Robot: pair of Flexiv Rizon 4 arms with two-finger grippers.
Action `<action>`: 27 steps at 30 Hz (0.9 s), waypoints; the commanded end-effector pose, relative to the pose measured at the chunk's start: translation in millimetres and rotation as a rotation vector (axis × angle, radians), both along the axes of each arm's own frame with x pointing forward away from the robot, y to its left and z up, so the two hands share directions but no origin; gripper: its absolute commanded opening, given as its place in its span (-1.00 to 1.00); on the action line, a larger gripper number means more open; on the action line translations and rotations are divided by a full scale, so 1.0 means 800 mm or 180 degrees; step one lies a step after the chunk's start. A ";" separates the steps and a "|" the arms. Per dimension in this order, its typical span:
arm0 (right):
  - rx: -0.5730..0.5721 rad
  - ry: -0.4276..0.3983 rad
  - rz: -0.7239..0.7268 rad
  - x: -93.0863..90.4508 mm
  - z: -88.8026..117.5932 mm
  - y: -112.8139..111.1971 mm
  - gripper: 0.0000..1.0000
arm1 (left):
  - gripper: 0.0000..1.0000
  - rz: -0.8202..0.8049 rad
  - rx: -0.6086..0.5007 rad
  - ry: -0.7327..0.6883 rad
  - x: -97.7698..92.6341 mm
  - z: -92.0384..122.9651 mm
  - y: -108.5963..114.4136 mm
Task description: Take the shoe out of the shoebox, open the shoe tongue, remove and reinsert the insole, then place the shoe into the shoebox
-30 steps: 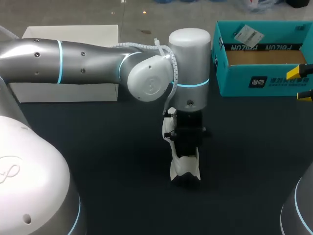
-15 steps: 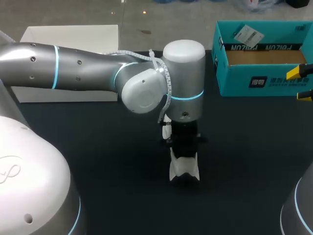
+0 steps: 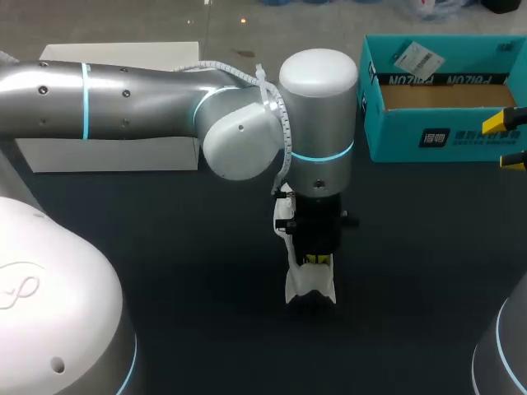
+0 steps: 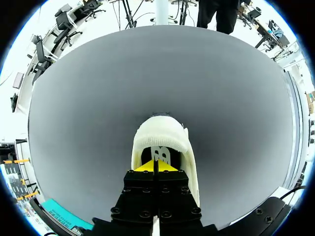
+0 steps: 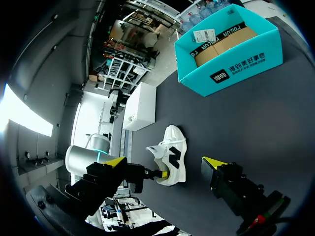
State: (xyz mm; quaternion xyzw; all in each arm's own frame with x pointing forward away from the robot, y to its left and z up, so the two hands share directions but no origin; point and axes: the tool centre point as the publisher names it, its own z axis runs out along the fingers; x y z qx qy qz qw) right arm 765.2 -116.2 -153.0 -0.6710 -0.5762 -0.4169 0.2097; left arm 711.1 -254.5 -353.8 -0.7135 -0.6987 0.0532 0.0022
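The white shoe [image 3: 310, 284] stands on its sole in the middle of the tabletop [image 3: 165, 247], outside the teal shoebox [image 3: 395, 140], which sits open at the far right corner. The left gripper [image 4: 156, 166] points straight down into the shoe's opening, its yellow tips pressed together; whether they pinch anything thin cannot be told. The right gripper [image 3: 509, 141] hangs at the right edge, just in front of the shoebox, fingers spread wide and holding nothing. A white box [image 3: 115, 58] lies at the far left corner
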 end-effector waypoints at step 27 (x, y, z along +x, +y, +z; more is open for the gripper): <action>-0.0008 0.0005 -0.0006 0.000 0.000 0.001 1.00 | -1.00 0.0013 0.0017 -0.0659 0.059 0.008 0.022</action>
